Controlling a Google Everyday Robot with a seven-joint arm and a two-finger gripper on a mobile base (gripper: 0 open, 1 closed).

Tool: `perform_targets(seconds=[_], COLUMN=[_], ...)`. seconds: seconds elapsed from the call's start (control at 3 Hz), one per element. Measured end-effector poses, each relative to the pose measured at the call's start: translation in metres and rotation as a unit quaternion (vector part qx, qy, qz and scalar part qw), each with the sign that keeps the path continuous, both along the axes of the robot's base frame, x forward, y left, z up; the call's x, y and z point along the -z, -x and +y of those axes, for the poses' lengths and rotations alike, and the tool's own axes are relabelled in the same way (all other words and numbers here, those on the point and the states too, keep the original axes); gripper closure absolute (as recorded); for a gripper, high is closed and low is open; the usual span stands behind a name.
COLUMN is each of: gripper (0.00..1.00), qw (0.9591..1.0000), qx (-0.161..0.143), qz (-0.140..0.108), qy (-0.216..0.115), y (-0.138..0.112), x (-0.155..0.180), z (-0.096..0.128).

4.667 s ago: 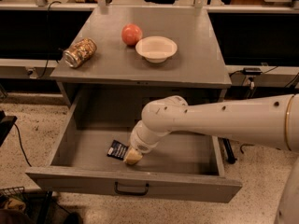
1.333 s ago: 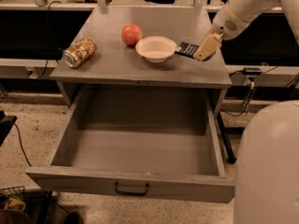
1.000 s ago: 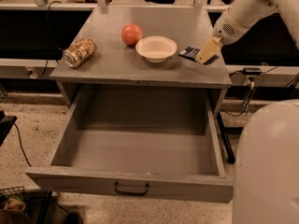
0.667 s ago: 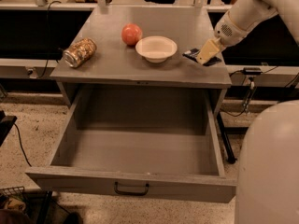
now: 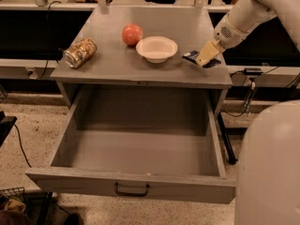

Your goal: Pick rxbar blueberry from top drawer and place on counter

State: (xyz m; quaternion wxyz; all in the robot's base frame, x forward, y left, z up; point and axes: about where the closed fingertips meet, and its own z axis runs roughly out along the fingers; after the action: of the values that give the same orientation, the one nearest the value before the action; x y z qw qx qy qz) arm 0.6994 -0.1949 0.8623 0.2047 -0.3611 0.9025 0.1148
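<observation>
Two-finger gripper (image 5: 206,55), with tan fingers on the end of a white arm (image 5: 248,12), sits just right of the shallow white round bowl (image 5: 157,48), low over the flat grey matte counter (image 5: 140,70). Its fingers are opening around the small flat dark navy rxbar blueberry (image 5: 192,56), which is tilted, with one end pointing toward the bowl. Contact between bar and counter cannot be determined. A round red fruit (image 5: 132,34) sits just left of the bowl and slightly behind it, close but apart. A shiny cylindrical can (image 5: 79,52) lies on its side well left of the bowl. The wide grey top drawer (image 5: 140,150) stands pulled out in front of and below the bowl, its small dark metal pull handle (image 5: 132,190) on the front panel.
</observation>
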Motion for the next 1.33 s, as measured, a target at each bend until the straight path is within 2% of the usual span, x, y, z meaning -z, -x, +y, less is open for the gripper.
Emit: perform_targets(seconds=[0.67, 1.0, 1.33], gripper=[0.02, 0.00, 0.00], qw=[1.0000, 0.9995, 0.9963], qx=[-0.002, -0.021, -0.061], qz=[0.004, -0.019, -0.057], qy=[0.000, -0.016, -0.021], y=[-0.002, 0.002, 0.008], x=[0.006, -0.014, -0.040], z=[0.003, 0.000, -0.005])
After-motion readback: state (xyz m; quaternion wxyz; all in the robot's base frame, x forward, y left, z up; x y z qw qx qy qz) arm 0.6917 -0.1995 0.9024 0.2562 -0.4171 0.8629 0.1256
